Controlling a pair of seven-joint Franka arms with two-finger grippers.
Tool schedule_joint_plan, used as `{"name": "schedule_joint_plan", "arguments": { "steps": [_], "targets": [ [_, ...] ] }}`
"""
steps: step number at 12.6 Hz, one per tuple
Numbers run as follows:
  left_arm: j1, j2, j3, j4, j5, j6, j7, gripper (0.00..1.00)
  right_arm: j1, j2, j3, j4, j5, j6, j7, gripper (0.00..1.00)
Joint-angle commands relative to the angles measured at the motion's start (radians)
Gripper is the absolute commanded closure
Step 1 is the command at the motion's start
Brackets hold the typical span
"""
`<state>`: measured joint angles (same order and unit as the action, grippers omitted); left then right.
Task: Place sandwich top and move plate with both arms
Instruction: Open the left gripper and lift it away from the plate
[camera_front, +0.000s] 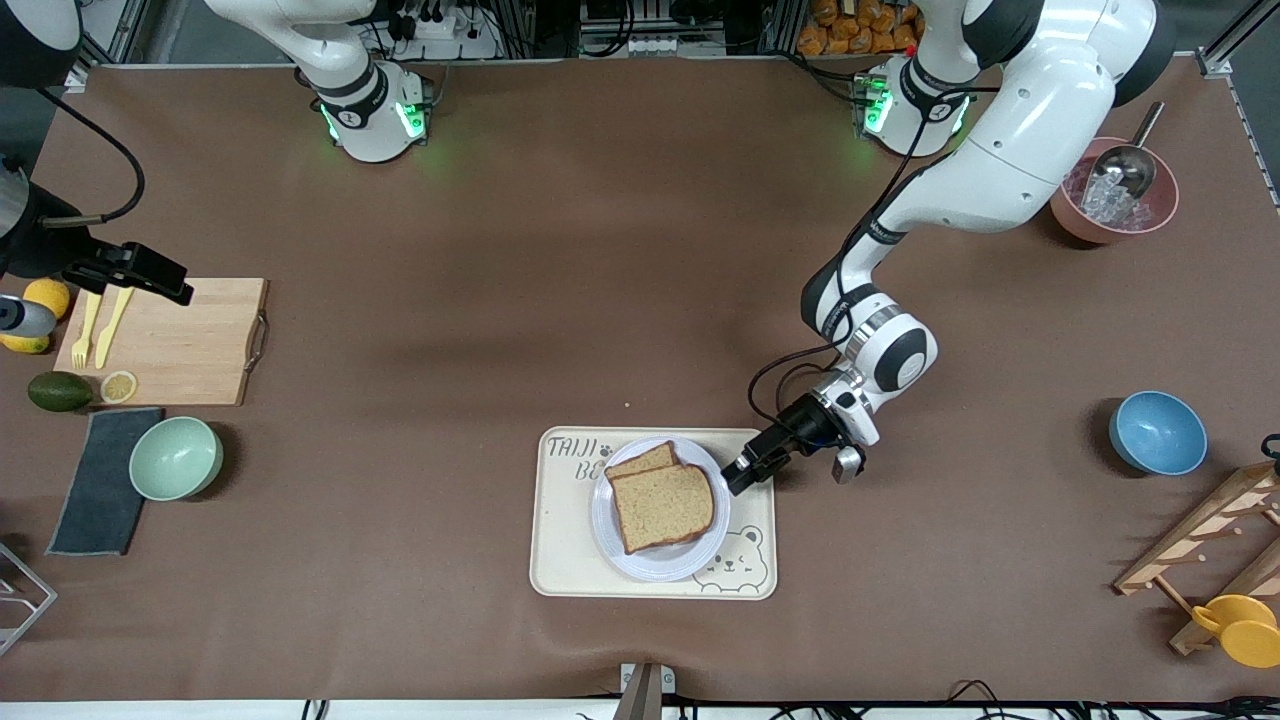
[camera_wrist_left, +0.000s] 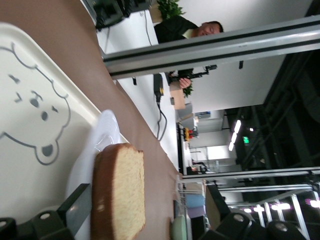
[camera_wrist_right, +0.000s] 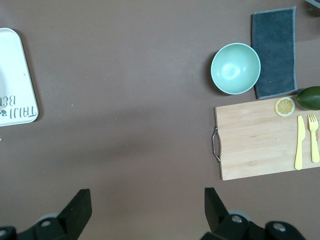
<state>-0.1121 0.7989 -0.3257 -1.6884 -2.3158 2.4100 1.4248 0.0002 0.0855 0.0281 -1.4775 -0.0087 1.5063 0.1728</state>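
Note:
The sandwich top (camera_front: 662, 508), a speckled tan slice with a brown crust, lies on a second slice (camera_front: 640, 461) on the pale plate (camera_front: 650, 572). The plate sits on the cream bear tray (camera_front: 560, 565), near the front camera. My left gripper (camera_front: 745, 475) is low at the plate's rim on the left arm's side, open. In the left wrist view the sandwich top (camera_wrist_left: 120, 190) and plate (camera_wrist_left: 106, 131) show between that gripper's (camera_wrist_left: 150, 210) spread fingers. My right gripper (camera_front: 150, 275) hangs open high up beside the cutting board (camera_front: 170, 340); the right wrist view shows the right gripper (camera_wrist_right: 146, 207) over bare table.
At the right arm's end are a mint bowl (camera_front: 176, 457), a dark cloth (camera_front: 100, 480), an avocado (camera_front: 58, 391), lemons and yellow cutlery. At the left arm's end are a blue bowl (camera_front: 1157, 432), a pink ice bowl (camera_front: 1113, 203) and a wooden rack (camera_front: 1215, 540).

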Motion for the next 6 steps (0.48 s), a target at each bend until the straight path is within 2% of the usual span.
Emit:
{"name": "schedule_joint_plan", "arguments": {
  "steps": [1,3,6],
  "targets": [
    [0.008,-0.075,-0.009,-0.025,-0.036,0.109,0.011,0.00,-0.017,-0.021,0.003,-0.020,-0.008,-0.003,0.004,0.00],
    [0.008,-0.098,-0.003,-0.019,-0.024,0.194,0.010,0.00,-0.020,-0.020,0.003,-0.020,-0.008,-0.009,-0.003,0.00],
    [0.005,-0.130,0.000,0.013,-0.016,0.398,0.014,0.00,-0.020,-0.017,0.003,-0.021,-0.008,-0.012,-0.001,0.00]
  ]
}}
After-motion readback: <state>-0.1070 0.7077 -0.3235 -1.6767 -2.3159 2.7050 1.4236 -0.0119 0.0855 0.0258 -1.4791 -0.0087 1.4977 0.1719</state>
